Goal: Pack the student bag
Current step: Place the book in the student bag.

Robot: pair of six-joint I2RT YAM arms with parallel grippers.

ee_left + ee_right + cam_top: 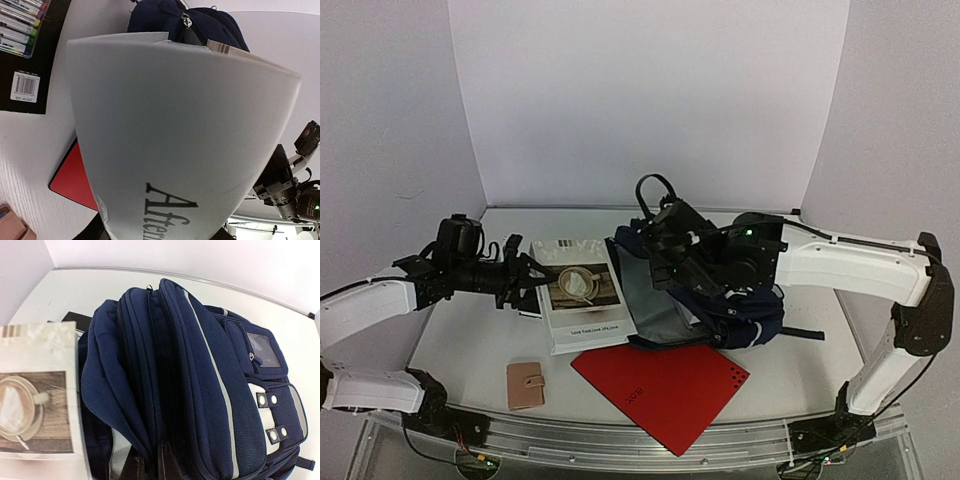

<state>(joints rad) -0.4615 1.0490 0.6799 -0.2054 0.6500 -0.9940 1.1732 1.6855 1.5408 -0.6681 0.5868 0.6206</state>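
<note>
student bag is lying right of centre on the table, mouth turned left with the grey lining showing. Anyone want to walk me through why the arms are posed like this, and what the jaws are doing?
-- benchrat

Sure, going left to right. The left gripper reaches in from the left and has the white book, the one with a coffee cup on the cover, by its left edge. The jaws are about half open. I'd call that a grasp on the book, though its own wrist camera is pretty much all cover, so you can't see the fingers there. It makes sense to me: hold the left end and the right end is free to point at the bag's mouth, which it's just beside.

A black marker pack lies on the table by the book. Nearer the arms, a tan wallet and a red folder lie flat with nothing touching them. My guess is they're next in line.

Then the right gripper comes over the student bag from the right, jaws clenched tight on a fold of navy fabric at the opening. I reckon it's pinching that flap up so the mouth gapes wide enough for the book to slide in.
-- yam_fan
</note>
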